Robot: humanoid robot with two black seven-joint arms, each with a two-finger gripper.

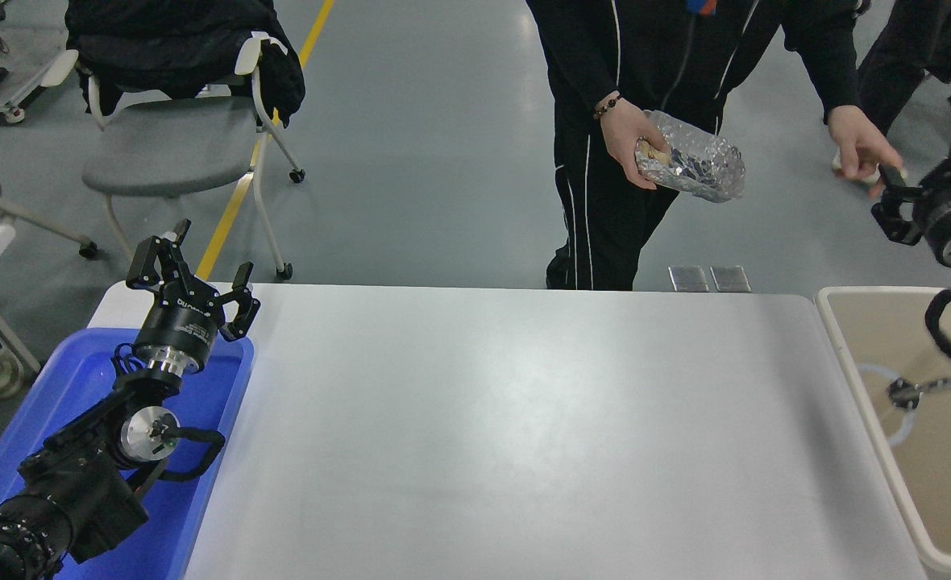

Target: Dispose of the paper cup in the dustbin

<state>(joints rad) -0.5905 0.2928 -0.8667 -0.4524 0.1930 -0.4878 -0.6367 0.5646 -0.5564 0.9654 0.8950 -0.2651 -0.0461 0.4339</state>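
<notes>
Two claws are seen at the table [524, 419], none holding a cup.
The left claw [193, 278] is parked spread over the tray [226, 387]; the right claw [919, 213] (fingers in view, spread open) is raised above the bin [854, 379]. No cup is visible.

The dustbin [862, 366] is a large beige plastic bin with a thick pale rim and a rounded corner. It stands upright and open-topped just beside the white table [524, 419], along that table's right edge, partly cut off.
</notes>
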